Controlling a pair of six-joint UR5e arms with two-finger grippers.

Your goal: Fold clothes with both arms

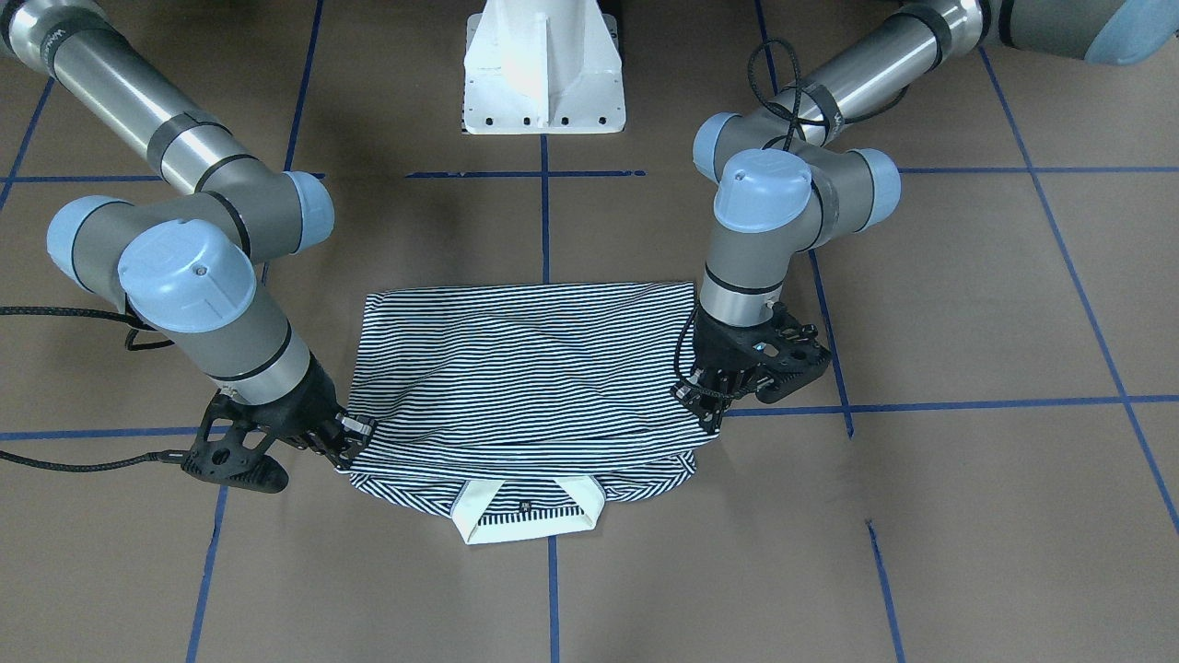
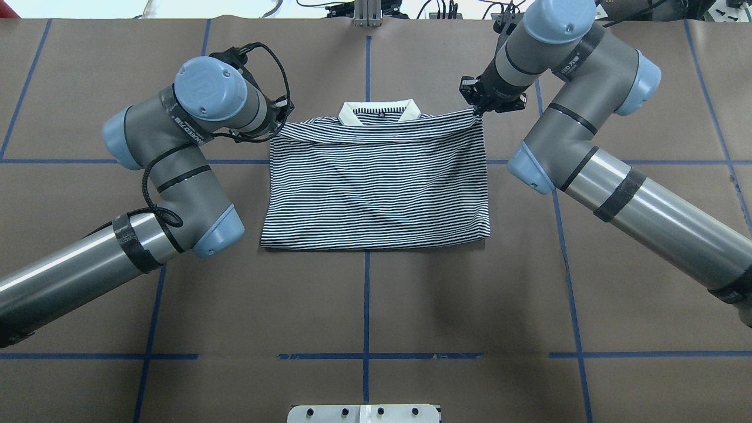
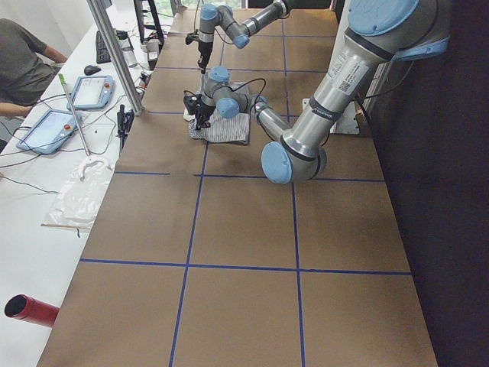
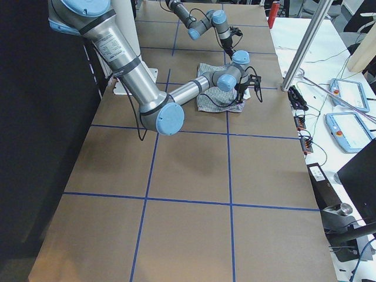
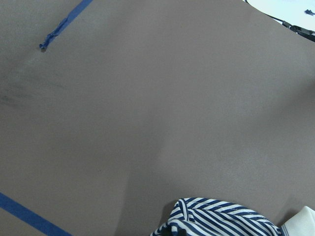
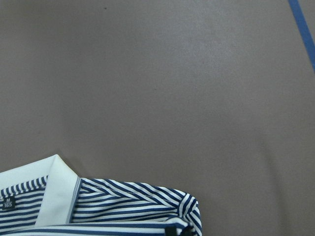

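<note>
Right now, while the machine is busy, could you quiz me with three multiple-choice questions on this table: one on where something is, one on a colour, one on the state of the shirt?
1. Where are the left gripper and the right gripper?
A. At the shirt's two corners on either side of the collar
B. Both over the shirt's middle
C. Both far off the cloth

2. What colour is the collar?
A. Red
B. Cream
C. Black

3. How does the polo shirt lie?
A. Spread out full length
B. Hanging in the air
C. Folded over on itself on the table

Answers:
1. A: the front-facing view shows one gripper at each corner, with the collar between them.
2. B: the collar shows pale cream against the navy-and-white stripes.
3. C: from overhead the shirt is a compact rectangle, with a striped layer reaching up to the collar.
</note>
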